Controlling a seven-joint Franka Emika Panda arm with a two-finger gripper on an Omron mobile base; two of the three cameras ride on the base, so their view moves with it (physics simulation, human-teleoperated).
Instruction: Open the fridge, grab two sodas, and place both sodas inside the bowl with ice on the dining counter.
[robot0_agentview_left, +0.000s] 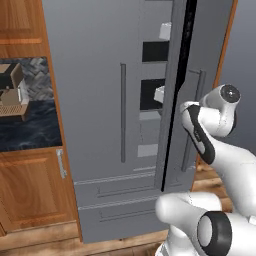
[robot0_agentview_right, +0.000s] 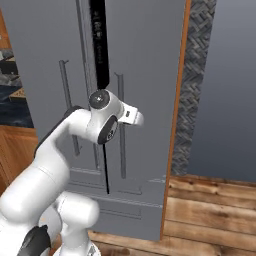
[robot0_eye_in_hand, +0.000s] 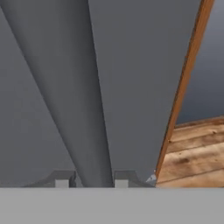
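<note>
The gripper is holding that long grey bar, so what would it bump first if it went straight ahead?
Probably the fridge door. The gripper is shut on the handle, and the grey door panel sits right behind it, though depth is hard to judge.

Domestic kitchen, rendered. Evidence: tall grey double-door fridge (robot0_agentview_left: 110, 115) w/ long bar handles and lower drawers, centre of left base view. Brown wood cabinets (robot0_agentview_left: 30, 190) at 8 o'clock of fridge. Dark marble-look counter (robot0_agentview_left: 30, 127) at 9 o'clock, carrying a small appliance (robot0_agentview_left: 12, 95). Patterned grey backsplash (robot0_agentview_left: 37, 70) behind it. Wood plank floor (robot0_agentview_right: 210, 205) at 4 o'clock in right base view.
</note>
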